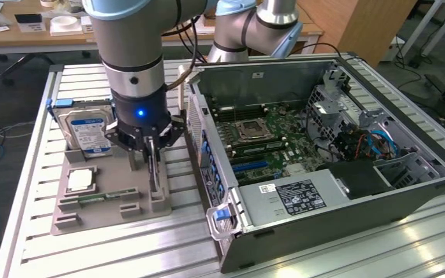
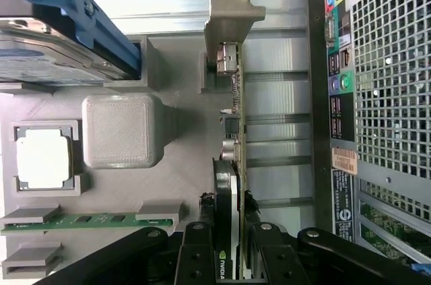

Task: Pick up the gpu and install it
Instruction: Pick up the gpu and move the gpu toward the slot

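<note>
The gripper (image 1: 151, 142) (image 2: 232, 231) is down over the gray tray (image 1: 106, 211) (image 2: 182, 164), its jaws narrowed and clamped on the gpu (image 1: 154, 168) (image 2: 237, 106). In the wrist view one black finger (image 2: 195, 251) presses the card's cooler side and the other sits on its bare green side.

The gpu stands on edge in the tray's slot, between the tray's two upright posts. It runs from between the fingers out toward the far post.

In the exterior view the gripper's body covers the top of the card, and its lower edge is sunk in the slot. The metal end bracket is hard to make out.

On the same tray sit a hard drive (image 1: 87, 133), a processor chip (image 1: 79, 179) and a memory stick (image 1: 102, 197). The open computer case (image 1: 338, 162) lies beside the tray.
</note>
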